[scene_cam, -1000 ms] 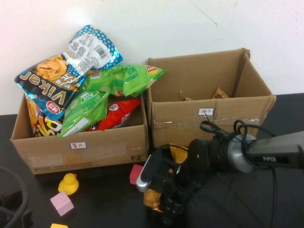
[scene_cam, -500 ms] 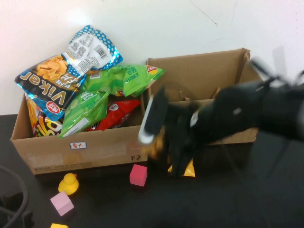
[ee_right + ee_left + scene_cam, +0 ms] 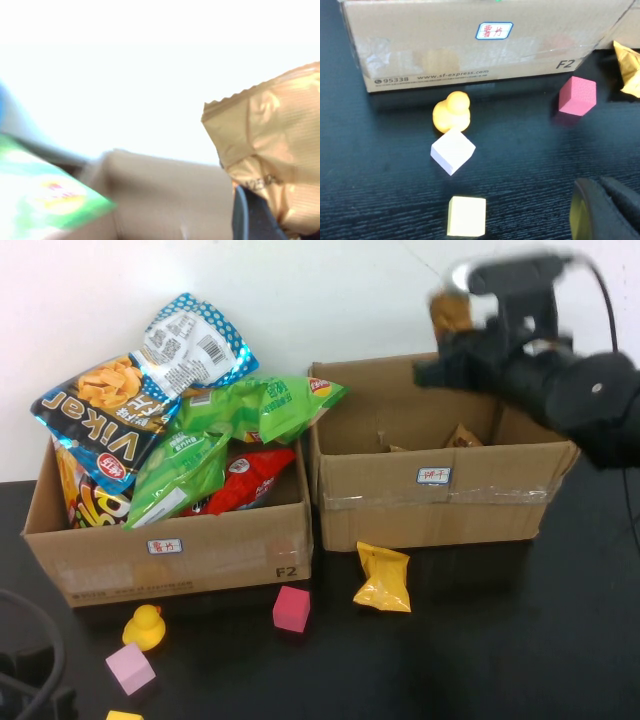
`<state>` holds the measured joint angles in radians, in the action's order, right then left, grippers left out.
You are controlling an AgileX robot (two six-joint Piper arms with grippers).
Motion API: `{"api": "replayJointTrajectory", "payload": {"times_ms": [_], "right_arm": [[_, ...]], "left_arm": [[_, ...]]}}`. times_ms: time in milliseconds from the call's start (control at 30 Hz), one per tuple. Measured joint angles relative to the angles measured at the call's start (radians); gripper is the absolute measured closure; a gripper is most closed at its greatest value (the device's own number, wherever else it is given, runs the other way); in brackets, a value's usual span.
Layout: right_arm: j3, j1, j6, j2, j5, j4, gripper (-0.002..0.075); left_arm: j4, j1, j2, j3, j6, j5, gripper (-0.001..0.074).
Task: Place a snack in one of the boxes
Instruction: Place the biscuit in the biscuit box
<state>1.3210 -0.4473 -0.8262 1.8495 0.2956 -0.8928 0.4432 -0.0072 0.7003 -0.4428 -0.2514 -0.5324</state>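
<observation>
My right gripper (image 3: 455, 315) is high above the back of the right cardboard box (image 3: 440, 502), shut on a small tan snack packet (image 3: 448, 308). In the right wrist view the packet (image 3: 272, 135) hangs between the dark fingers (image 3: 249, 216), over the box's rim (image 3: 165, 195). A yellow snack packet (image 3: 382, 578) lies on the black table in front of the right box. The left box (image 3: 180, 560) is piled with large chip bags. My left gripper (image 3: 605, 205) is high over the table at the front left, shut and empty.
A pink cube (image 3: 291, 609), a yellow duck (image 3: 146, 626), a pale pink cube (image 3: 130, 668) and a yellow block (image 3: 466, 215) lie in front of the left box. Some small packets (image 3: 462, 436) lie inside the right box. A green bag (image 3: 270, 405) overhangs the gap between the boxes.
My right arm has risen from the table in front of the boxes to high above the right box, carrying the tan packet. The yellow packet stays on the table.
</observation>
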Motion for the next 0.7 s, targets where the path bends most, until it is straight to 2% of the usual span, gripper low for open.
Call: {"api": "replayJointTrajectory", "payload": {"times_ms": [200, 267, 300, 333, 400, 433, 533, 700], "right_arm": [[0.011, 0.023, -0.124, 0.143, -0.139, -0.098, 0.0538], [0.04, 0.023, -0.151, 0.17, -0.229, -0.105, 0.0505], [0.049, 0.023, -0.154, 0.176, -0.261, -0.104, 0.0461], [0.069, 0.026, -0.153, 0.183, -0.31, -0.113, 0.034], [0.077, 0.031, -0.147, 0.183, -0.326, -0.125, 0.0245], [0.077, 0.034, -0.147, 0.181, -0.335, -0.13, 0.0226], [0.077, 0.04, -0.164, 0.155, -0.365, -0.132, 0.0222], [0.077, 0.04, -0.264, 0.045, -0.445, -0.13, 0.0283]], "left_arm": [[0.004, 0.0, 0.0, 0.0, -0.011, 0.0, 0.0736], [0.004, 0.0, 0.0, 0.0, -0.012, 0.0, 0.0736], [0.004, 0.0, 0.0, 0.0, -0.012, 0.0, 0.0736], [0.006, 0.0, 0.0, 0.0, -0.012, 0.0, 0.0736], [0.011, 0.0, 0.0, 0.0, -0.012, 0.0, 0.0736], [0.011, 0.0, 0.0, 0.0, -0.012, 0.0, 0.0736], [0.023, 0.0, 0.0, 0.0, -0.035, 0.0, 0.0736], [0.054, 0.0, 0.0, 0.0, -0.075, -0.003, 0.0736]]}}
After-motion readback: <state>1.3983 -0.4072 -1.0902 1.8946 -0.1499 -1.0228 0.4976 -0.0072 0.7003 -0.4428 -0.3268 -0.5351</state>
